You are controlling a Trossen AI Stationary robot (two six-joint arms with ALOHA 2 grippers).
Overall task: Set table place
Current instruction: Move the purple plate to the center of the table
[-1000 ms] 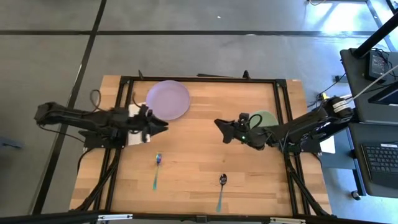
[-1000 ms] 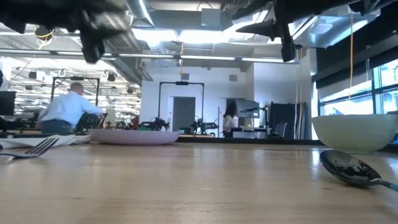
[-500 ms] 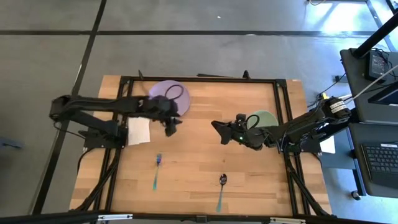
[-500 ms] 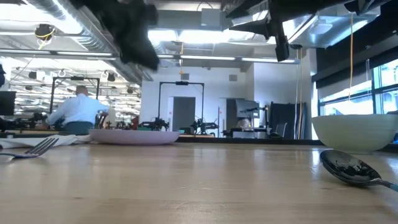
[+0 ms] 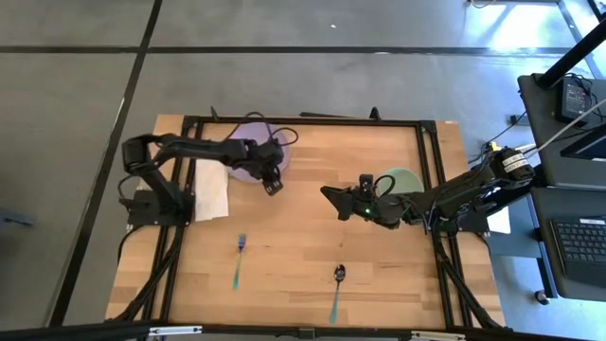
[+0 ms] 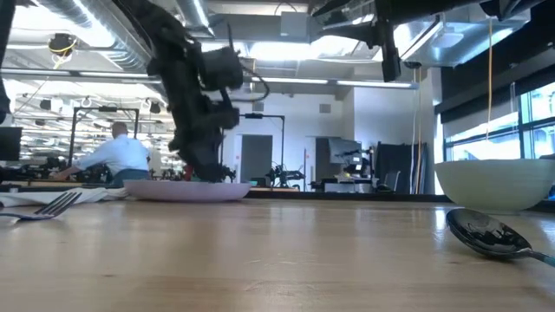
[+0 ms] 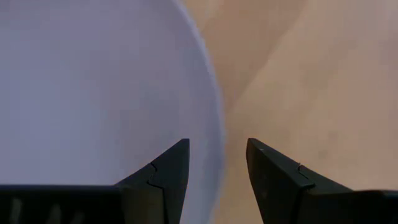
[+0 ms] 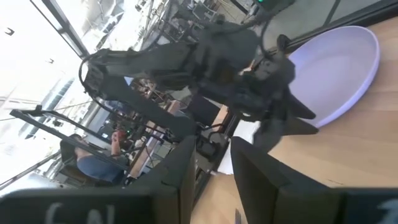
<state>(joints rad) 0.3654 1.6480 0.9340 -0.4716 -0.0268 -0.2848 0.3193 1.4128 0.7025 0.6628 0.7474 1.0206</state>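
Overhead, the worktop is seen filling the frame's middle. A plate lies near its far edge, with the left tool lowered over its rim, fingers parted and empty. The right tool is held mid-worktop, narrowly parted and empty, beside a bowl.

no legible txt, labels, nos.
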